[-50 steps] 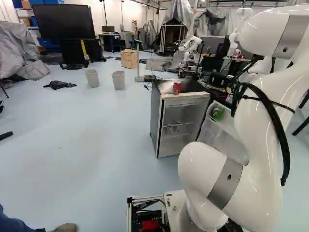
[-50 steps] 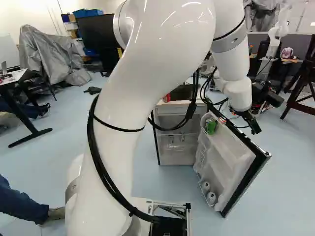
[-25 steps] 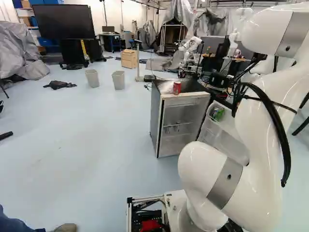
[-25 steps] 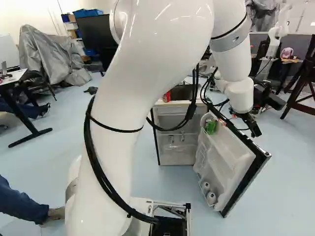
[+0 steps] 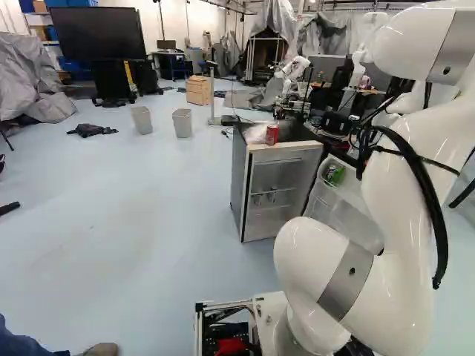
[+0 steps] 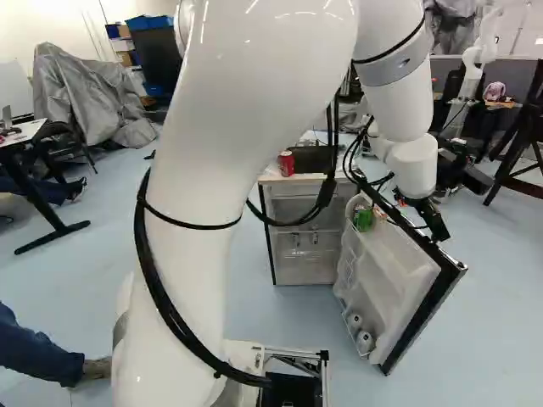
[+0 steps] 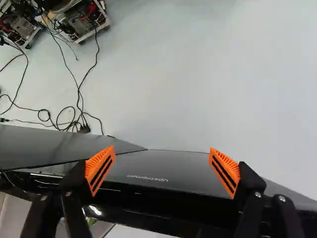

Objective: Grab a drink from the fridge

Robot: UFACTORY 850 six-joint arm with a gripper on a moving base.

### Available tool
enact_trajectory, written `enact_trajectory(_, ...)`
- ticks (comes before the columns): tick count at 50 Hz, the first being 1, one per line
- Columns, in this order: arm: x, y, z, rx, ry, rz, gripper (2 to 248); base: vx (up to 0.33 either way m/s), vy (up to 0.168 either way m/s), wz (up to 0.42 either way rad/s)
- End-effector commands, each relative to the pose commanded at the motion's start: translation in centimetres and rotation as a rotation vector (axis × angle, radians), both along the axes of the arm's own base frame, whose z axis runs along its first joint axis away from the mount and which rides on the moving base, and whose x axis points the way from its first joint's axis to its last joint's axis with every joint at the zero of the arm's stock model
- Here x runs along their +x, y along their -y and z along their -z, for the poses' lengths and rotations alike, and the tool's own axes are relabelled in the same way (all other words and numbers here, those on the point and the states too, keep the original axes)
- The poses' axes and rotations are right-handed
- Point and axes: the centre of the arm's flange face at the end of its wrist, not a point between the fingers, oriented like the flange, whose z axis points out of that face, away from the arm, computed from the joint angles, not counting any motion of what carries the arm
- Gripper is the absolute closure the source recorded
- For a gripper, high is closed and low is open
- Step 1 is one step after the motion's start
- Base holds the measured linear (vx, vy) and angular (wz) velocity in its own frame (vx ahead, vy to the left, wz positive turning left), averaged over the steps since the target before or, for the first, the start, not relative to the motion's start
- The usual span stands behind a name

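Landmark: fridge door (image 6: 409,270), one, swung out, inner face with racks. Entries left to right as in the right base view.

Red can (image 6: 286,163): one, upright, left of the door, outside the fridge, on its top.

Fridge body (image 6: 305,271): one, left of the door, open-fronted. On a shelf within, two slim containers (image 6: 295,240), contents too small to tell.

White-ended items (image 6: 365,342): two, in the door's low rack, probably cans, lying one beside the other.

Green can (image 6: 363,218): one, in the door's upper rack, inner side, towards the hinge; long axis seemingly near upright, lean uncertain. Judged the likeliest drink to take.

Jaws (image 7: 162,169): one pair, wide apart, holding nothing, pointed down at the door's top edge towards its free end. The can lies hingeward of them and across that edge, on the inner side; the next move presumably calls for clearing the edge and travelling inward, the risk being a knock that swings the door
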Motion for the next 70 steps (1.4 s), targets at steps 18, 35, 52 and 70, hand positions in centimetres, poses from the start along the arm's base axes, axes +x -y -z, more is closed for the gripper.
enact_trajectory(18, -1.3, -0.8, -0.1, 0.008, -0.006, 0.009, 3, 0.0, 0.0, 0.0)
enact_trajectory(35, -2.5, -1.6, -0.2, 0.016, -0.012, 0.018, 3, 0.0, 0.0, 0.0)
enact_trajectory(52, -3.7, -2.5, -0.3, 0.023, -0.017, 0.026, 3, 0.0, 0.0, 0.0)
enact_trajectory(70, -5.0, -3.8, -0.4, 0.032, -0.024, 0.031, 3, 0.0, 0.0, 0.0)
